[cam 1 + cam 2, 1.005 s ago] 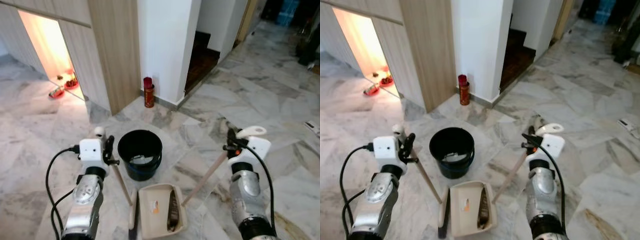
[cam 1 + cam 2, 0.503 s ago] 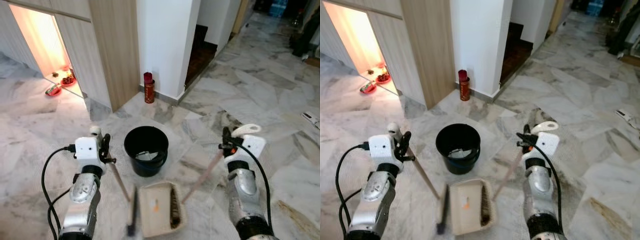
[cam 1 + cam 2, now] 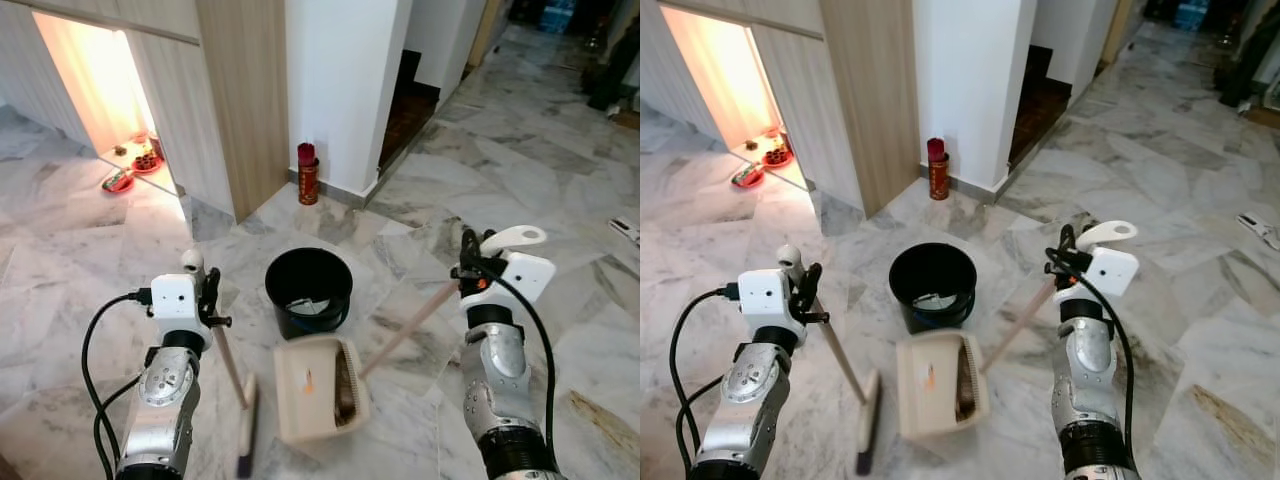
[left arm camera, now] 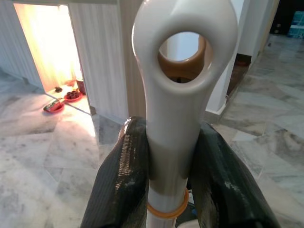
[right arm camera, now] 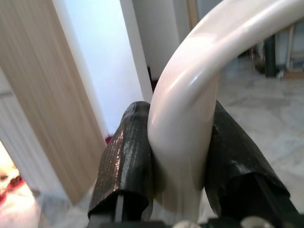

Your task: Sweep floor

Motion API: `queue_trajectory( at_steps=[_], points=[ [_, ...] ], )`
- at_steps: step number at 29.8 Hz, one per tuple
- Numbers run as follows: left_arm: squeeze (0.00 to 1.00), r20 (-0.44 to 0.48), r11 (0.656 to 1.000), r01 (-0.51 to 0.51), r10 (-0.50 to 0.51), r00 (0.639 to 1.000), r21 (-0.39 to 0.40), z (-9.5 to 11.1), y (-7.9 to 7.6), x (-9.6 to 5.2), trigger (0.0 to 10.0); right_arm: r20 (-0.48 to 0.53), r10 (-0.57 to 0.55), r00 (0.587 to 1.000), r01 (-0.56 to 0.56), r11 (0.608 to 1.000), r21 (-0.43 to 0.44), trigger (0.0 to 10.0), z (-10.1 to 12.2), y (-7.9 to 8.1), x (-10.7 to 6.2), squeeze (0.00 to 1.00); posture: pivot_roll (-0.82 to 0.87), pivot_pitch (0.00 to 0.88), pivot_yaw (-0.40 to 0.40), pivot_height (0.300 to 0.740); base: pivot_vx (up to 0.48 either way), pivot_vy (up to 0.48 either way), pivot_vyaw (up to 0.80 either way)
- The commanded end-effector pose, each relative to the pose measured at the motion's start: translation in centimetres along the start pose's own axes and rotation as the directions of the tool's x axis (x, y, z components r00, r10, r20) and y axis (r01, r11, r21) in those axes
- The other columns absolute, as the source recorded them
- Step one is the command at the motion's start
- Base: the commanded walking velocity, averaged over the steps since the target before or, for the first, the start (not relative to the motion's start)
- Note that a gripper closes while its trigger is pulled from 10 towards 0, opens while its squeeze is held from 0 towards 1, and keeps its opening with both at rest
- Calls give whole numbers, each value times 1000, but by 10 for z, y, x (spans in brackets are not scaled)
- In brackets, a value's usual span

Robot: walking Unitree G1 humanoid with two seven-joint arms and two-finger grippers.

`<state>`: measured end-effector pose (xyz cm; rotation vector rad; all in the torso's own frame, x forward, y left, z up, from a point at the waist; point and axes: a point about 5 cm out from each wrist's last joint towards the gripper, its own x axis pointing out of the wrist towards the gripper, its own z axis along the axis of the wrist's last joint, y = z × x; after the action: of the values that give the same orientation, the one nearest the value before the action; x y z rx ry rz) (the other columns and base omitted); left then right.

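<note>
My left gripper point(image 3: 212, 300) is shut on the cream broom handle point(image 4: 183, 118) just below its ring end. The broom's head point(image 3: 245, 438) rests low at the left of the dustpan. My right gripper point(image 3: 468, 264) is shut on the curved top of the dustpan's long handle point(image 5: 183, 118). The beige dustpan point(image 3: 305, 392) hangs tilted just in front of the black bucket point(image 3: 308, 290). Dark debris point(image 3: 345, 385) lies along the pan's right side. Some pale litter lies in the bucket.
A red canister point(image 3: 307, 187) stands at the foot of the white pillar point(image 3: 340, 90). A wood-panelled wall point(image 3: 245, 100) and a lit alcove with small red dishes point(image 3: 118, 181) are to the left. Dark stairs point(image 3: 408, 100) lie behind. Marble floor stretches to the right.
The dustpan has risen and tilted up closer to the bucket as my right gripper lifted. The broom head has swung away to the pan's left. The camera also shifted.
</note>
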<state>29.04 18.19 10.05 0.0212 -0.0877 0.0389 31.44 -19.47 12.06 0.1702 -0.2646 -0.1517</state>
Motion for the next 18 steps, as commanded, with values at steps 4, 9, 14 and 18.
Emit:
queue_trajectory(
  at_steps=[4, 9, 14, 18],
  points=[
    [0, 29, 1000, 15, -15, 999, -8, 5, -6, 4, 10000, 113, 6, 994, -6, 1000, 0, 10000, 31, 2, 5, 0, 68, 0, -7, 740, 0, 0, 0],
    [0, 29, 1000, 18, -18, 999, -11, 5, -6, 4, 10000, 137, 26, 990, -27, 1000, 7, 10000, 44, 7, 4, 0, 69, 0, -10, 740, 0, 0, 0],
    [0, 28, 1000, 18, -17, 999, -11, 5, -6, 4, 10000, 164, 39, 986, -42, 999, 15, 10000, 59, 11, 2, 0, 64, 0, -10, 740, 0, 0, 0],
    [0, 37, 1000, 22, -22, 999, -8, 5, -8, 5, 10000, 233, 38, 972, -46, 999, 27, 10000, 81, 15, 13, 0, 60, 0, -11, 740, 0, 0, 0]
  ],
)
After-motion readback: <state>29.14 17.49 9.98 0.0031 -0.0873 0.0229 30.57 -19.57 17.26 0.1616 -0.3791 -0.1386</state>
